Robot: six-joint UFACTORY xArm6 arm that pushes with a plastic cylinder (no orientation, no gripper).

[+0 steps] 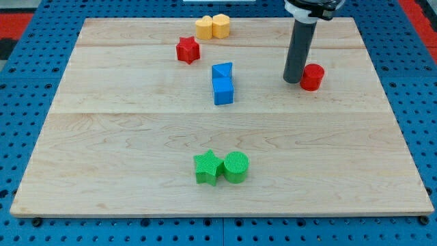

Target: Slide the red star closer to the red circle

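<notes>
- The bench (136, 137) is a pale wooden board lying on a blue perforated surface (27, 102).
- My tip (293, 81) stands at the lower end of a straight dark rod, toward the view's upper right, resting on the board just left of the red circle (313, 76) — so close that rod and block look to be touching, though I cannot tell for certain.
- The arm carries no gripper, so there are no jaws to be apart or together; only the rod shows, running out of the view's top.
- The red star (188, 50) sits near the view's top, left of centre, well apart from the red circle and from my tip.
- Just above and to the right of the red star lie two yellow blocks side by side and touching: the left one, a yellow block (204, 28) with a rounded outline, and the right one, a yellow hexagon (220, 25).
- Between the red star and my tip — a little lower in the view — two blue blocks stand one above the other and touching: a blue triangle-like block (222, 70) on top and a blue cube (223, 90) below it.
- Near the view's bottom centre, a green star (207, 167) and a green circle (236, 167) sit touching, the star on the left.
</notes>
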